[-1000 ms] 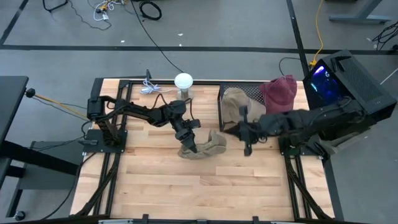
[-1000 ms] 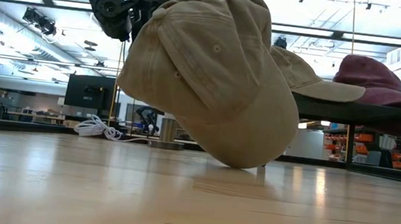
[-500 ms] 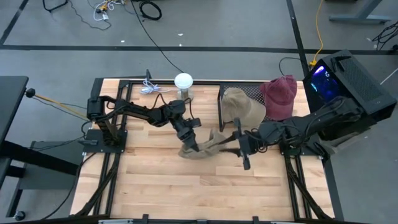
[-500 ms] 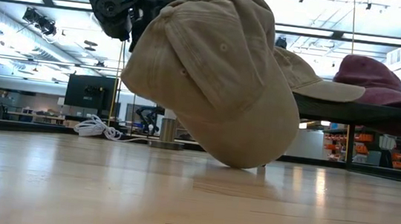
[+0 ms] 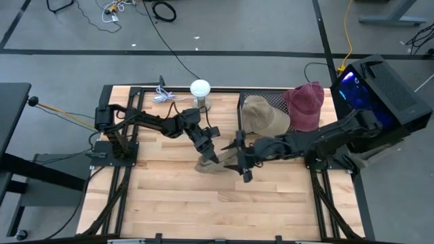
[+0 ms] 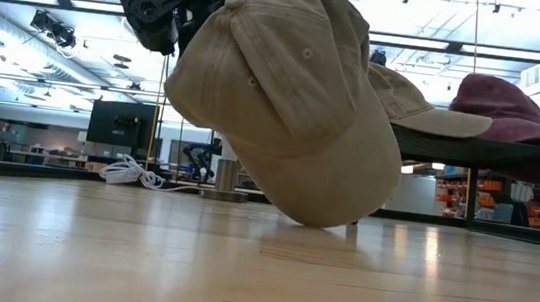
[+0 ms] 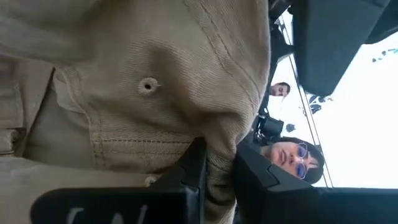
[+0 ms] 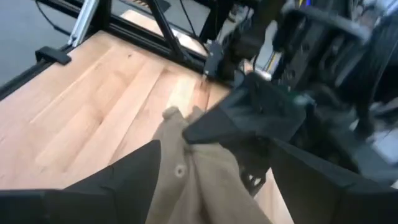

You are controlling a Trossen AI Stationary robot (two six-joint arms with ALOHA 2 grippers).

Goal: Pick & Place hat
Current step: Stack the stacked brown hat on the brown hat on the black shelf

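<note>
1. The counter (image 5: 169,203) carries a tan hat (image 5: 218,164) at its middle, one edge touching the wood.
2. Left gripper (image 5: 210,157) has its fingers clenched on the hat's fabric.
3. Right gripper (image 5: 242,161), fingers spread, sits just beside the hat; a handover looks underway, and it must close next.

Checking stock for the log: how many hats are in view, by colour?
Tan: 2, the tan hat pinched by the left claw on the table and the tan hat on the rack.
Maroon: 1, the maroon hat.
Total: 3.
</note>
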